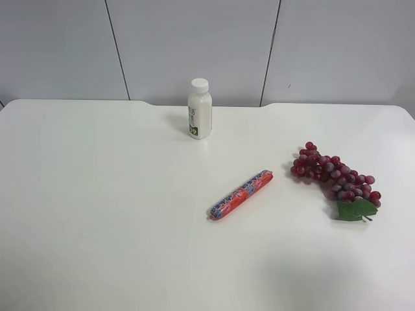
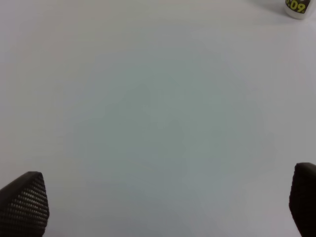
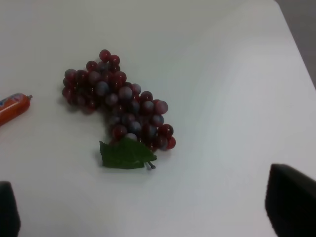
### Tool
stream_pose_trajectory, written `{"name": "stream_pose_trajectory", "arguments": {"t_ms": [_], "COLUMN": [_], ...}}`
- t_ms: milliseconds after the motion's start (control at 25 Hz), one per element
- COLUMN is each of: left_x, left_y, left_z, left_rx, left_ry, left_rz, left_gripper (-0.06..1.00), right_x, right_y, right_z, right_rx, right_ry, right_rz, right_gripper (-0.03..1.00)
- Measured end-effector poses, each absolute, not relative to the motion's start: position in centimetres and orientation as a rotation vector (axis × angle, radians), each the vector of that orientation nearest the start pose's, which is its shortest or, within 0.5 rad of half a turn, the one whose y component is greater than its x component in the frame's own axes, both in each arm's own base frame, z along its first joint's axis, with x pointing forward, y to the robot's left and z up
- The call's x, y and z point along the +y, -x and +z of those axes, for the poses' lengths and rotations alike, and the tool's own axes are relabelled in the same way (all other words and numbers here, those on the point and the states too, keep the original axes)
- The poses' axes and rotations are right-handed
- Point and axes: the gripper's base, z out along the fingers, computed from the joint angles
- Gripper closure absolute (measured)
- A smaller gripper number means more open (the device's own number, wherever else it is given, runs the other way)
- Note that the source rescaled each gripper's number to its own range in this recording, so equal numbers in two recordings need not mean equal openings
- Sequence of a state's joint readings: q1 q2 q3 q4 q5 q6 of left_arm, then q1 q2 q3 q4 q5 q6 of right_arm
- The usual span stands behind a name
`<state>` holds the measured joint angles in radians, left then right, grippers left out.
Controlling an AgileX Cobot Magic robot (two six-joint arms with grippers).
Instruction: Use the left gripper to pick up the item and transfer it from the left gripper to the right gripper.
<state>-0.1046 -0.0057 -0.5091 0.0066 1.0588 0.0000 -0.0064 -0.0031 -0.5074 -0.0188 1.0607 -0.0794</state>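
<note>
The item, a bunch of dark red-purple grapes with one green leaf, lies on the white table at the right of the exterior high view. The right wrist view shows the same grapes lying untouched, with the leaf toward the camera. My right gripper stands open some way short of the bunch, only its black fingertips showing. My left gripper is open over bare table, nothing between its fingers. Neither arm appears in the exterior high view.
A red-blue sausage-shaped pack lies near the table's middle; its end shows in the right wrist view. A white bottle stands at the back; its base shows in the left wrist view. A grey panelled wall rises behind.
</note>
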Motion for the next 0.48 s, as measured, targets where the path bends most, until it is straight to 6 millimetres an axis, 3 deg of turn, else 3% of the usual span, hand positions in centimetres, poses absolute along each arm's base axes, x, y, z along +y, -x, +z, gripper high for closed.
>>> {"name": "stream_pose_trajectory", "arguments": {"t_ms": [480], "left_x": [0.12], "left_y": [0.67], "left_z": [27.99], "left_rx": [2.025], "left_ry": [-0.106], "left_rz": [-0.058], "left_gripper": [-0.06], "right_x": [-0.15], "right_y": [0.62], "right_z": [27.93], "right_rx": [2.033], "right_ry": [0.073], "right_rz": [-0.076], "right_gripper": [-0.03]}}
